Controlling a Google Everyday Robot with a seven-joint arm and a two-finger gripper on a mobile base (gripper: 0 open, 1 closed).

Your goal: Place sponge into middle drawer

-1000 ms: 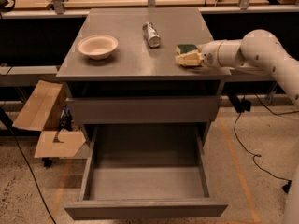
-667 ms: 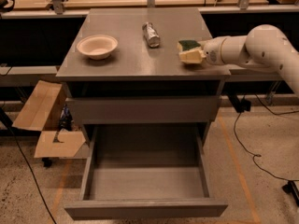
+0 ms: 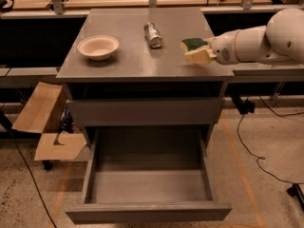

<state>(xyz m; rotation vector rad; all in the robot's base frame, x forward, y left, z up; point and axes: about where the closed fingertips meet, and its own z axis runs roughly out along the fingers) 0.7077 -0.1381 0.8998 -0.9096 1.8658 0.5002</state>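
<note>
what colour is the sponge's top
Dark green over pale yellow foam; camera view. The gripper holds the sponge at the tabletop's right edge.

single cam, high in front, looks down mid-range on cabinet (image 3: 142,66) and open middle drawer (image 3: 147,213), gripper (image 3: 205,55) upper right

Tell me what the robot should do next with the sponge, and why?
Probably lift the sponge clear and carry it down toward the open middle drawer. The gripper seems to hold it at the right edge of the cabinet top, well above the drawer.
</note>
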